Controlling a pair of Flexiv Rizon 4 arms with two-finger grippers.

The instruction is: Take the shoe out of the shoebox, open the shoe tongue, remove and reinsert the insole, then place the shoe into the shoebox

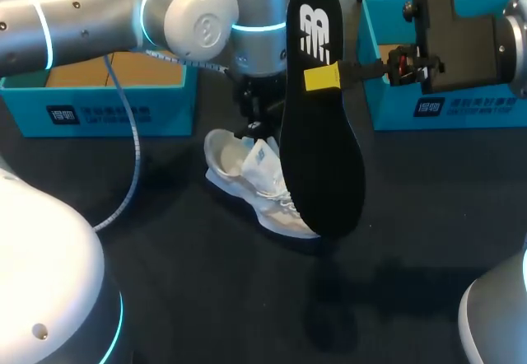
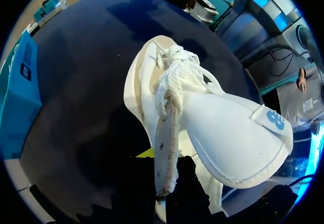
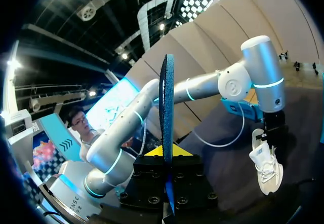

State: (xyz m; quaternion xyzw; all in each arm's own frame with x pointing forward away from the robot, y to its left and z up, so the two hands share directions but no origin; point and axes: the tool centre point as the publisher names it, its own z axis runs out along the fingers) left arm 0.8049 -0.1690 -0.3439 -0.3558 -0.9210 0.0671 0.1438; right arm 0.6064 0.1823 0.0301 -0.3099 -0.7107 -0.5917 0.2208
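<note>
Head view: the right gripper (image 1: 323,77) clamps the black insole (image 1: 323,166), which hangs toe-down from it. Below, the left gripper (image 1: 251,123) pinches the white shoe (image 1: 251,170) on the table (image 1: 206,298). Removal looks done; reinsertion calls for lowering the toe into the opening.

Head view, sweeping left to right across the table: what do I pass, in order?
left blue shoebox → white shoe → black insole, held up on end → right blue shoebox
</note>
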